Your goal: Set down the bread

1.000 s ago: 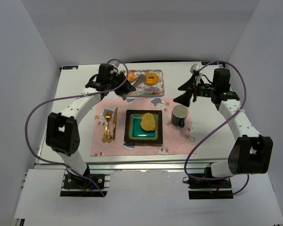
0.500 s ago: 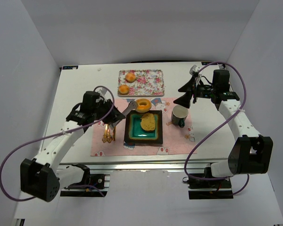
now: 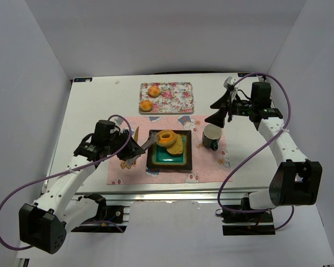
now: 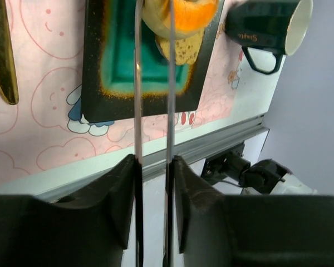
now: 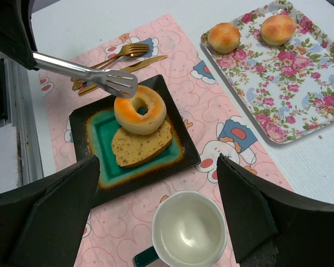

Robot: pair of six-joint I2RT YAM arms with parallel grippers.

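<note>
Left hand is pressed in on the handles of the tongs, pinching them between its fingers, and the two thin blades run straight out over the plate. At their tips is the ring of bread, orange-brown with a hole through the middle. From the right wrist view one slotted tip sits against its upper edge. The ring lies over the plate's far half, on top of a flat brown slice, overlapping it. That slice rests in the teal centre of the black-rimmed square plate.

Out from there: the plate sits on a pink cartoon placemat. Gold cutlery lies just left of the plate, partly under the left arm in the top view. A dark mug with a white inside stands upright on the mat, just right of the plate.

Right hand hangs above the mug's far side, fingers spread wide, gripping nothing.

Further back on the white worktop, a floral tray carries two round rolls at its left end.
</note>
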